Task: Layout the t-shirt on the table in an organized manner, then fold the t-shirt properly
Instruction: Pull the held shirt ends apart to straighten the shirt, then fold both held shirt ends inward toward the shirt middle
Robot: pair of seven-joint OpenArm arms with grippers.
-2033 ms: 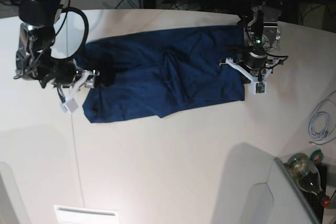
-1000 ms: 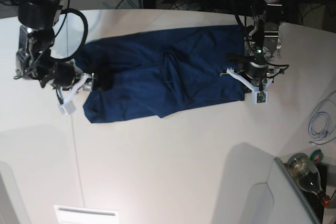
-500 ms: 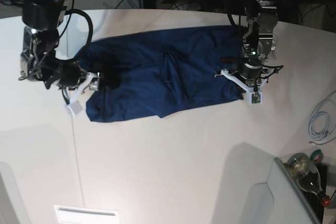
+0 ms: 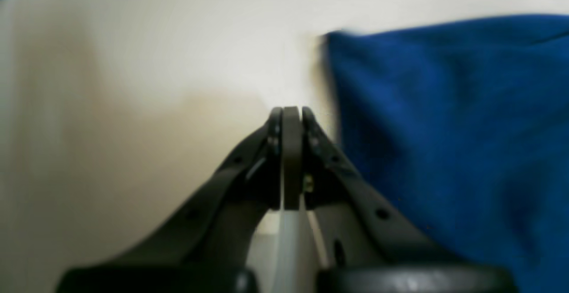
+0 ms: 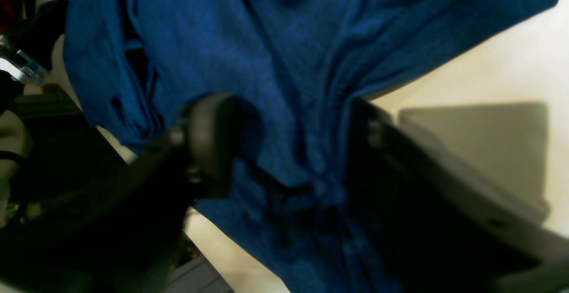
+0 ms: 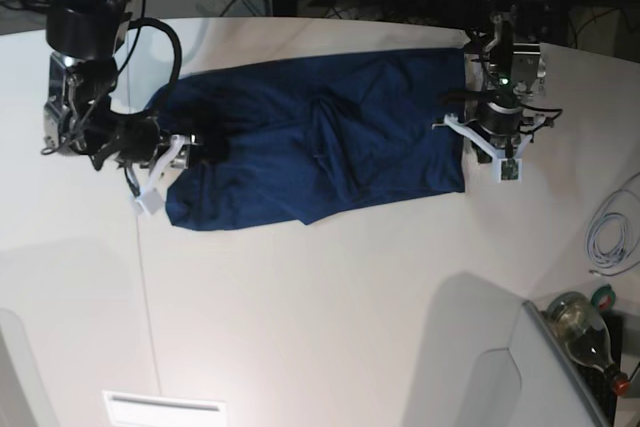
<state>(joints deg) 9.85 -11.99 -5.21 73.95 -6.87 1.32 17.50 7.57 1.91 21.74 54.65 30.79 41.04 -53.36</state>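
Note:
The dark navy t-shirt [image 6: 320, 142] lies spread and wrinkled across the white table [image 6: 330, 317]. At the shirt's left end in the base view, my right gripper [image 6: 200, 147] reaches in. In its wrist view the gripper [image 5: 289, 137] has its jaws apart, with a bunched fold of the shirt [image 5: 275, 62] between the fingers [image 5: 209, 142]. My left gripper [image 6: 492, 132] hovers at the shirt's right edge. Its wrist view shows the gripper [image 4: 291, 111] shut on nothing, over bare table [image 4: 133, 62], with the shirt's hem [image 4: 444, 128] just beside it.
A white cable [image 6: 612, 235] lies coiled at the table's right edge. A bottle [image 6: 585, 332] and a grey panel [image 6: 480, 367] sit at the lower right, and a white slotted plate [image 6: 165, 409] at the lower left. A thin dark seam [image 6: 145, 297] crosses the tabletop.
My right gripper has slid a little further onto the shirt's left end and its jaws have narrowed around the fabric. My left arm has shifted right, off the shirt's edge.

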